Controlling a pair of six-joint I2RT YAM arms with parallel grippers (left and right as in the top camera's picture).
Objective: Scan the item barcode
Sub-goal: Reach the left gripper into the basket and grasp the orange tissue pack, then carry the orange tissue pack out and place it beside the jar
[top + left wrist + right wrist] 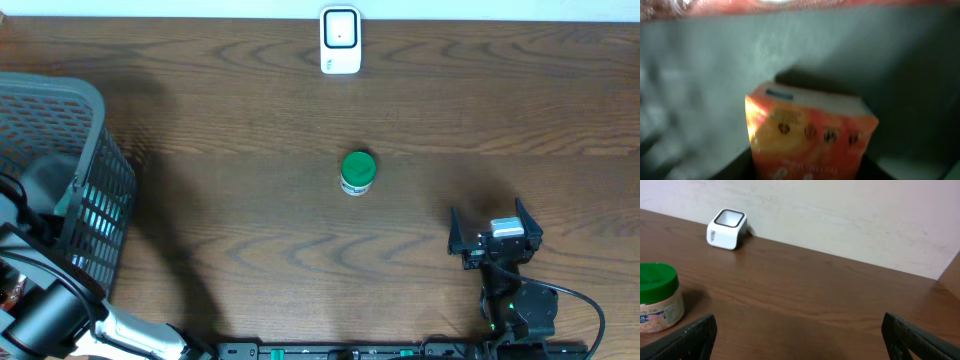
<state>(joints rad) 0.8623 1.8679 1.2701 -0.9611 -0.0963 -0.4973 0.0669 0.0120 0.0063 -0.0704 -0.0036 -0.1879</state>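
Dark brown wood-grain table (250, 250) runs under both tools; grey plastic mesh basket (100, 215) stands well off to the left of the right gripper (490, 215), at the table's left edge; black left arm (45, 315) reaches into that basket from its near side, its tip hidden by the rim in the overhead view; right gripper sits well above bare wood, jaws spread wide with nothing between them, its two black fingers (690, 337) showing at either lower corner of its own wrist view; left gripper (802, 175) is down inside the basket, picture badly blurred, only dark shapes showing either side of the lower part of an orange cardboard carton (810, 135); cannot tell whether those jaws are apart or pressing on it; the carton stands directly ahead of the left gripper and close to it, upright against the grey basket interior, with a small blue mark near its top edge and dark print too smeared to read; white box-shaped barcode scanner (340, 40) sits far ahead of the right gripper and to its left, at the table's far edge against the pale wall; small round jar with a green lid and pale label (358, 172) stands upright nearer to the right gripper, ahead and to its left, well apart from its fingers and from the scanner.
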